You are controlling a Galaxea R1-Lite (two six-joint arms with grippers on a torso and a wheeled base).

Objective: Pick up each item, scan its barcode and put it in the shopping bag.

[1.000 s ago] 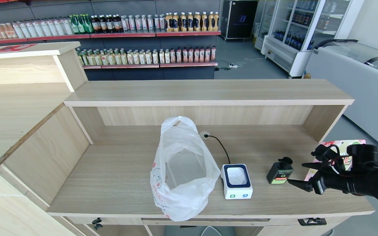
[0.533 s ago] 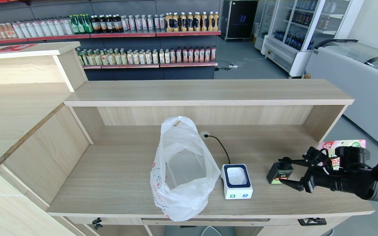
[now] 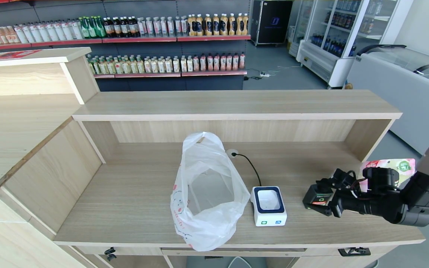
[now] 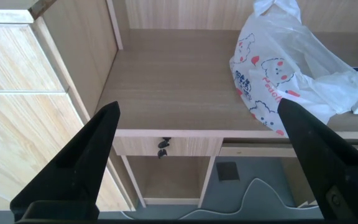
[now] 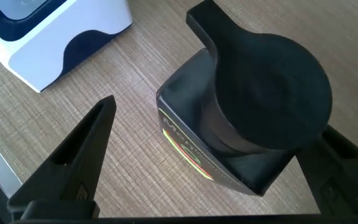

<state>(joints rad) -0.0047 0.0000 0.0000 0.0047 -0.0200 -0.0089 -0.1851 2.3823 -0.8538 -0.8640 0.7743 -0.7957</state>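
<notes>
Claws first: your right gripper [image 3: 320, 196] is spread open with one finger on each side of the small dark bottle [image 3: 317, 197], low over the counter [image 3: 132, 193]. From the right wrist view, the right gripper [image 5: 216, 118] straddles the small dark bottle [image 5: 241, 118], and one finger [image 5: 73, 168] stands clearly apart from its side. The other finger [image 5: 347, 162] sits just beside the far side of the bottle; you cannot tell from these views whether it touches. The bottle stands upright with its broad black cap on top and a green and red label on its face. It rests on the counter just right of the scanner [image 3: 268, 205], near it but not touching.

Your left gripper [image 4: 199, 107] is also spread wide and holds nothing. It hangs off the near left corner of the counter, well apart from the shopping bag [image 4: 291, 68].

You see the shopping bag [image 3: 207, 193] lying on the counter just left of the scanner, its mouth gaping towards you and its side against the scanner's edge. A black cable [image 3: 250, 165] runs from the back of the scanner to a hole in the counter. At the right end a flat pink and green packet [image 3: 400, 164] lies partly behind your right arm.
</notes>
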